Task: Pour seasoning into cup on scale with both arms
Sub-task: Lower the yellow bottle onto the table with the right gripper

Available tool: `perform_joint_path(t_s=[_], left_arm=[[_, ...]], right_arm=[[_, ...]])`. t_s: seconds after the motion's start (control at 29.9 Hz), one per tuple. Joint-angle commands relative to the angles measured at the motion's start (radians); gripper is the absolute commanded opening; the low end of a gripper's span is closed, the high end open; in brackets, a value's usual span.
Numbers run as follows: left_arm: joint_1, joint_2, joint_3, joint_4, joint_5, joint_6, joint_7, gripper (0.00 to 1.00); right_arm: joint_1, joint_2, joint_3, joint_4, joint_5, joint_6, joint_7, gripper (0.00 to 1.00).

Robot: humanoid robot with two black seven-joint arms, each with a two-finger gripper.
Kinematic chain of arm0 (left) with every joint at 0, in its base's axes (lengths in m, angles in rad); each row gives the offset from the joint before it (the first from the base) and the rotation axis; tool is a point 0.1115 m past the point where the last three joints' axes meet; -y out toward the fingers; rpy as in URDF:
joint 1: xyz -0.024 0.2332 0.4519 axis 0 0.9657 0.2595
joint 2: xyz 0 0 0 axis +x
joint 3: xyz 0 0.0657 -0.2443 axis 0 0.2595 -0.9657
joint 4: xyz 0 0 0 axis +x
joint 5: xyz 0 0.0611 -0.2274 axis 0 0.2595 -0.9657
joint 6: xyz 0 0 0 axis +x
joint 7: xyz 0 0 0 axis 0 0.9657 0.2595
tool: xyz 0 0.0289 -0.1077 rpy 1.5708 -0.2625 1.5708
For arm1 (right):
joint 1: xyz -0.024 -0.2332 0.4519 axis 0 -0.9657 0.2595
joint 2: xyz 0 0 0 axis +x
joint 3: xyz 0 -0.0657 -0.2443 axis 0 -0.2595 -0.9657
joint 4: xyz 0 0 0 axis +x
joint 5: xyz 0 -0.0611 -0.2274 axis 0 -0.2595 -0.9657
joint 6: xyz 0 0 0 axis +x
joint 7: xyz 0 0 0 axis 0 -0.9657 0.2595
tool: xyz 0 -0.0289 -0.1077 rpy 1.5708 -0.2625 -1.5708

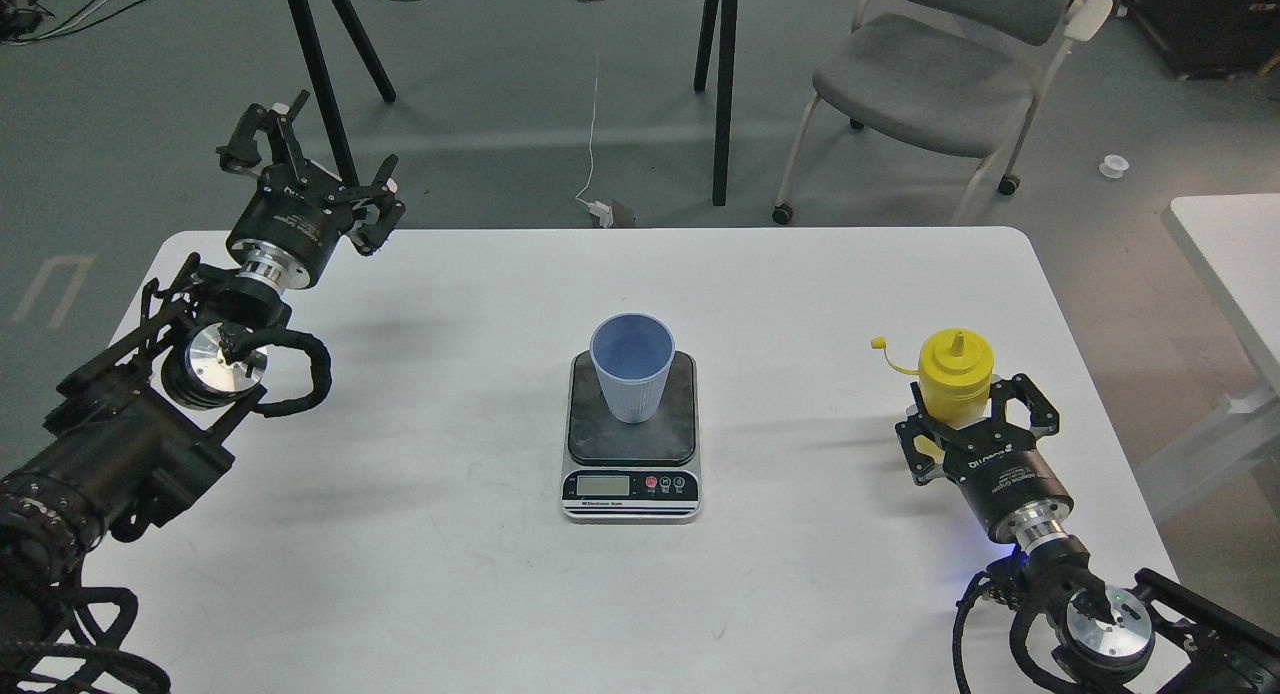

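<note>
The light blue ribbed cup (632, 366) stands upright on the dark plate of the scale (672, 426), at the middle of the white table (420, 394). The scale's silver front with its display faces me. The yellow seasoning bottle (958, 362) stands upright at the right side of the table, nozzle up, its tethered cap hanging off to the left. My right gripper (966, 406) is shut on the bottle's lower body from the near side. My left gripper (312, 164) is open and empty over the table's far left corner, far from the cup.
A grey chair (925, 79) and black stand legs (722, 84) are on the floor behind the table. A white cable and plug (603, 210) lie on the floor. Another white table (1235, 259) stands to the right.
</note>
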Motion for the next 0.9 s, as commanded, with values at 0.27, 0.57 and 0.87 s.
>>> perform_joint_path(t_s=[0.27,0.57,0.87], left_arm=[[-0.002,0.004,0.002,-0.002,0.002,0.001,0.0,0.99],[-0.002,0.004,0.003,-0.005,0.003,0.001,0.0,0.99],[-0.002,0.003,0.0,-0.008,0.003,0.002,-0.001,0.99]], right_arm=[[-0.009,-0.002,-0.002,0.001,-0.003,0.0,0.001,0.78],[-0.023,-0.002,-0.002,0.005,-0.003,0.0,0.003,0.85],[-0.129,-0.049,0.044,0.051,0.0,0.0,0.011,0.96]])
